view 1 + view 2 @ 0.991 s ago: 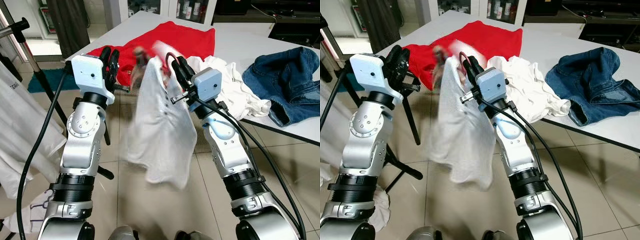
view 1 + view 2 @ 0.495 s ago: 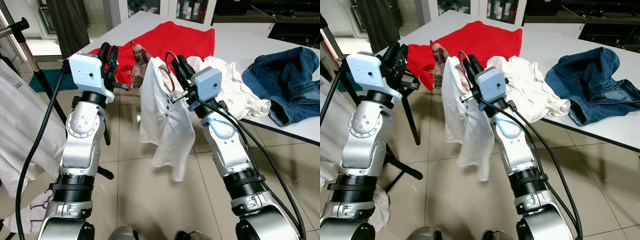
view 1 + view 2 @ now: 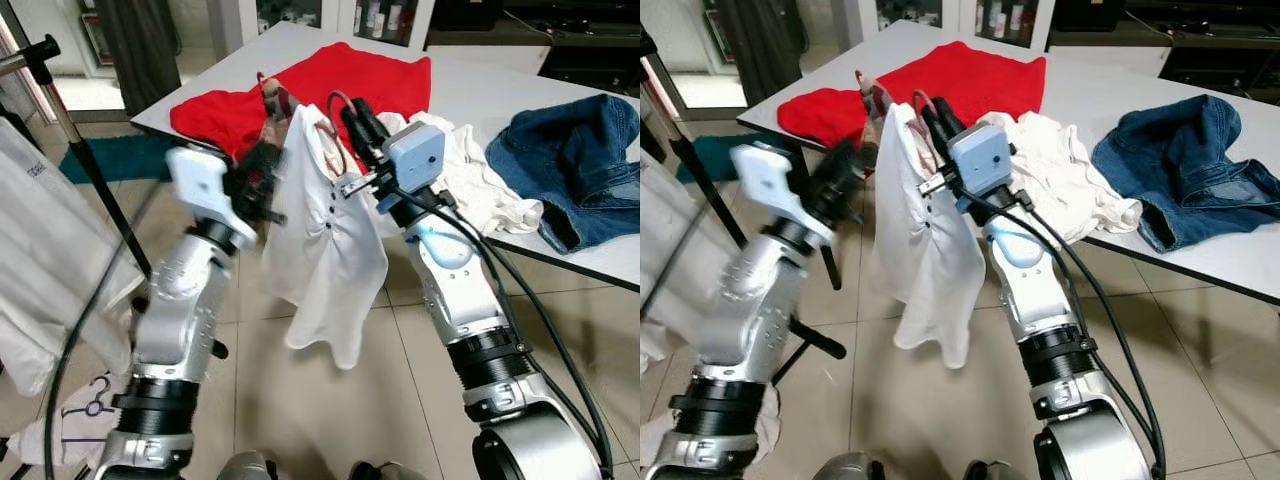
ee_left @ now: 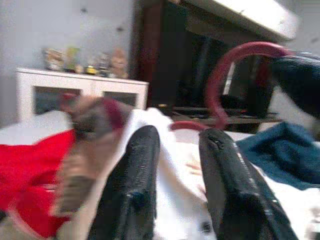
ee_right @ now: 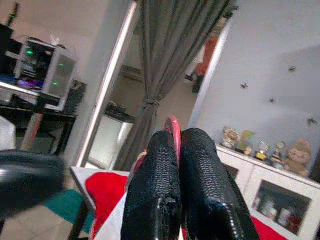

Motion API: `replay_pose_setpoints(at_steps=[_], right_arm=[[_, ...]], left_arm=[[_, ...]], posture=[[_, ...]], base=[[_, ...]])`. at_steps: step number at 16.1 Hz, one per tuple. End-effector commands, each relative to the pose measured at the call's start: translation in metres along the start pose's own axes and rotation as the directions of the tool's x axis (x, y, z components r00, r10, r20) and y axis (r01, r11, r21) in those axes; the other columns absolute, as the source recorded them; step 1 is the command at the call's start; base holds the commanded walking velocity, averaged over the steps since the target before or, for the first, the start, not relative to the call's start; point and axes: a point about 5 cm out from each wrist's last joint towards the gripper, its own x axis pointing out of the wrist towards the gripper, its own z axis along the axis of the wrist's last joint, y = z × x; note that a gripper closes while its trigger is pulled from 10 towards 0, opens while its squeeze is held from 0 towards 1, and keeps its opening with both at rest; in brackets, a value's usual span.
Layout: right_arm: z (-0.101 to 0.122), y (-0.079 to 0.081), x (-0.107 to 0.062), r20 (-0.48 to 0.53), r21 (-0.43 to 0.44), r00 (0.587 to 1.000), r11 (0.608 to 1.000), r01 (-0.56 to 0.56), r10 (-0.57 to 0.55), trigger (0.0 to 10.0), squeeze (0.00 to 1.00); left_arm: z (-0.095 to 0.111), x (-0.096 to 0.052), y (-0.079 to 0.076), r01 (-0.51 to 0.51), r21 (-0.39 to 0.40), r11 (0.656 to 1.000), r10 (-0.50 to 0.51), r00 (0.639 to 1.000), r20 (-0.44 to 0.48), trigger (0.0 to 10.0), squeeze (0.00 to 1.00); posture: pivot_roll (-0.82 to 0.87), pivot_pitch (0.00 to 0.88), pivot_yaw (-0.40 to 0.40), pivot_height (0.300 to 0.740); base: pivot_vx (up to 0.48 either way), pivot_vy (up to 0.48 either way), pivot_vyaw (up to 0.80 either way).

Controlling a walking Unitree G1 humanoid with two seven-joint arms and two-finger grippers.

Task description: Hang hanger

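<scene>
A white shirt (image 3: 325, 230) hangs on a red hanger whose hook (image 3: 335, 100) rises above the collar. My right gripper (image 3: 355, 115) is shut on that hook, holding the shirt up in front of the table's near edge; in the right wrist view the red hook (image 5: 173, 131) shows between the closed fingers (image 5: 205, 170). The left gripper (image 3: 265, 170), blurred, is close against the shirt's left shoulder. In the left wrist view its fingers (image 4: 135, 170) stand open, with white cloth and the hanger hook (image 4: 225, 65) just beyond them.
A white table (image 3: 480, 85) behind the shirt carries a red garment (image 3: 350, 65), a crumpled white garment (image 3: 475, 175) and blue jeans (image 3: 580, 150). A dark rack pole (image 3: 95, 175) slants at the left, with white clothing (image 3: 45, 260) hanging beside it. More cloth (image 3: 65, 415) lies on the tiled floor.
My left arm has swung right, bringing its gripper up to the shirt's shoulder. The swinging shirt has settled and hangs straighter. The right gripper keeps its hold.
</scene>
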Motion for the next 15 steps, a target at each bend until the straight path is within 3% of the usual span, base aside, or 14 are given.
replay_pose_setpoints(at_steps=[1,2,3,7,8,11,12,13,15], right_arm=[[0.011,0.000,0.002,0.063,-0.010,0.998,1.000,-0.009,0.010,0.0,0.27],[0.012,0.004,0.001,0.070,-0.013,0.997,0.999,-0.031,0.032,0.0,0.27],[0.013,0.010,-0.001,0.083,-0.018,0.994,0.997,-0.070,0.072,0.0,0.27],[0.014,0.015,-0.004,0.089,-0.029,0.991,0.995,-0.100,0.102,0.0,0.27],[0.014,0.015,-0.004,0.092,-0.032,0.990,0.994,-0.103,0.106,0.0,0.27],[0.017,0.017,-0.003,0.103,-0.036,0.988,0.993,-0.110,0.113,0.0,0.27],[0.018,0.017,-0.003,0.107,-0.037,0.988,0.993,-0.110,0.113,0.0,0.27],[0.019,0.017,-0.003,0.110,-0.038,0.987,0.993,-0.110,0.114,0.0,0.27],[0.020,0.018,-0.002,0.118,-0.043,0.985,0.992,-0.117,0.122,0.0,0.27]], left_arm=[[0.006,0.004,-0.003,0.022,-0.008,1.000,-0.022,1.000,0.022,10.0,1.00],[0.007,0.005,0.000,0.012,-0.012,1.000,-0.012,1.000,0.022,10.0,1.00],[0.007,0.006,0.007,-0.009,0.002,1.000,0.009,1.000,0.016,10.0,0.00],[0.010,0.007,0.016,-0.057,0.010,0.998,0.057,0.998,0.024,10.0,0.00],[0.008,0.007,0.016,-0.060,-0.003,0.998,0.060,0.998,0.015,10.0,1.00],[0.000,0.006,0.017,-0.079,0.053,0.995,0.081,0.996,-0.048,10.0,1.00],[-0.003,0.006,0.022,-0.128,0.083,0.988,0.134,0.988,-0.073,10.0,0.80],[-0.004,0.006,0.023,-0.140,0.074,0.987,0.146,0.986,-0.080,10.0,0.00],[-0.006,0.005,0.025,-0.152,0.068,0.986,0.158,0.982,-0.099,10.0,0.00]], posture=[[0.07,0.000,-0.014,0.740],[0.07,0.000,-0.014,0.740],[0.07,0.000,-0.012,0.740],[0.07,0.000,-0.011,0.740],[0.07,0.000,-0.011,0.740],[0.07,0.000,-0.009,0.740],[0.07,0.000,-0.009,0.740],[0.07,0.000,-0.010,0.740],[0.07,0.000,-0.011,0.740]], base=[[0.000,0.000,0.00],[0.000,0.000,0.00],[0.000,0.000,0.00],[0.000,0.000,0.00],[0.000,0.000,0.00],[0.000,0.000,0.00],[0.000,0.000,0.00],[0.000,0.000,0.00],[0.000,0.000,0.00]])
